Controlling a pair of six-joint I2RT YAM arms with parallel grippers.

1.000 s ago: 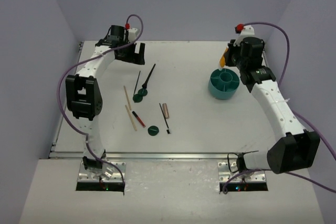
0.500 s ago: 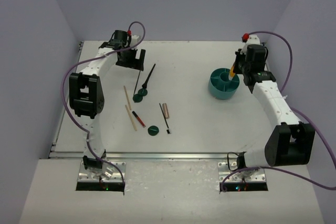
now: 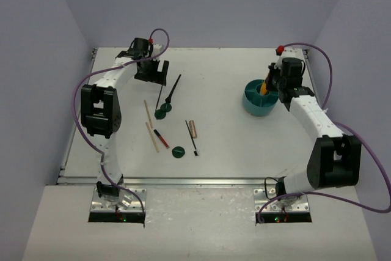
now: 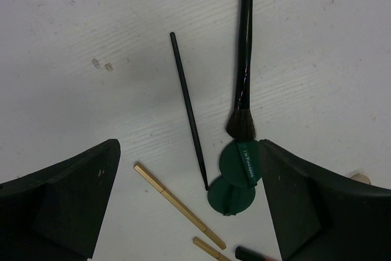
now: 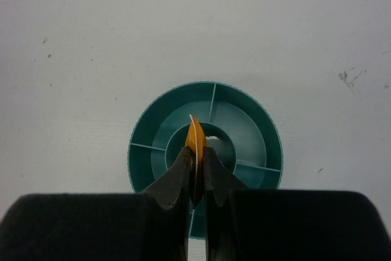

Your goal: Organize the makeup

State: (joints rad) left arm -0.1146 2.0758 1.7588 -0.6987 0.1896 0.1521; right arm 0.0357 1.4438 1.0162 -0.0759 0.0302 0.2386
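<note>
My right gripper [image 3: 267,85] is shut on the orange wedge [image 5: 195,142] and holds it over the centre well of the teal divided container [image 5: 244,120]. My left gripper [image 3: 151,73] is open and empty at the back left, above the scattered makeup. Between its fingers [image 4: 61,200] in the left wrist view lie a large black brush [image 4: 244,59], a thin black brush [image 4: 188,108], two overlapping dark green discs [image 4: 235,178] and a wooden stick [image 4: 179,206]. Another green disc [image 3: 178,151], a red-black pencil [image 3: 161,138], a beige tube [image 3: 193,128] and a thin brush [image 3: 192,137] lie nearer.
The teal container [image 3: 255,103] stands at the right of the white table [image 3: 244,157]. A second wooden stick [image 3: 152,137] lies beside the pencil. Grey walls close in the table on the left, back and right.
</note>
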